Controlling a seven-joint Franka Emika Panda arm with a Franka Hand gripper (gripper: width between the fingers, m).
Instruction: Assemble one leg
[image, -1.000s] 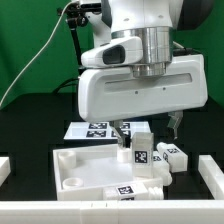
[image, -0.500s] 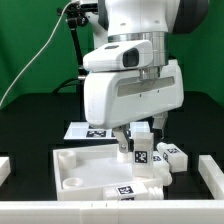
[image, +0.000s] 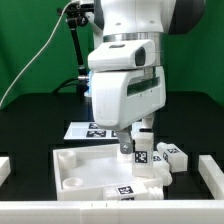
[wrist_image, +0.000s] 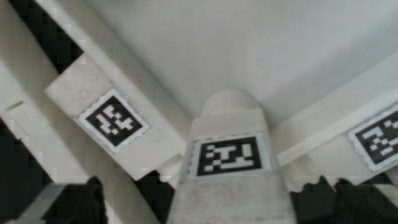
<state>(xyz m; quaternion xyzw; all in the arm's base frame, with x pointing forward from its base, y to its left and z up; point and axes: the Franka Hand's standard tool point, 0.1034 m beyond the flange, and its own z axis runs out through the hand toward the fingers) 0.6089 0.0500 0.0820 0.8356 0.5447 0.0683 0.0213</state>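
Observation:
A white leg (image: 141, 156) with a black-and-white tag stands upright at the right corner of the large white tray-like panel (image: 75, 165). My gripper (image: 137, 141) comes down over it with a finger on each side, and is open. In the wrist view the leg (wrist_image: 228, 140) fills the middle and the dark fingertips (wrist_image: 334, 200) are on either side of it; the gripper (wrist_image: 228, 205) is at the picture's lower edge. Another leg (image: 125, 190) lies on the panel's front edge.
More legs (image: 172, 153) lie on the exterior view's right of the panel; two tagged ones show in the wrist view (wrist_image: 111, 115) (wrist_image: 382, 135). The marker board (image: 85, 130) lies behind the panel. White rails (image: 212, 172) border the black table.
The wrist and gripper have turned about the upright leg, from broadside to narrower in the exterior view. The leg stays in place at the panel's corner.

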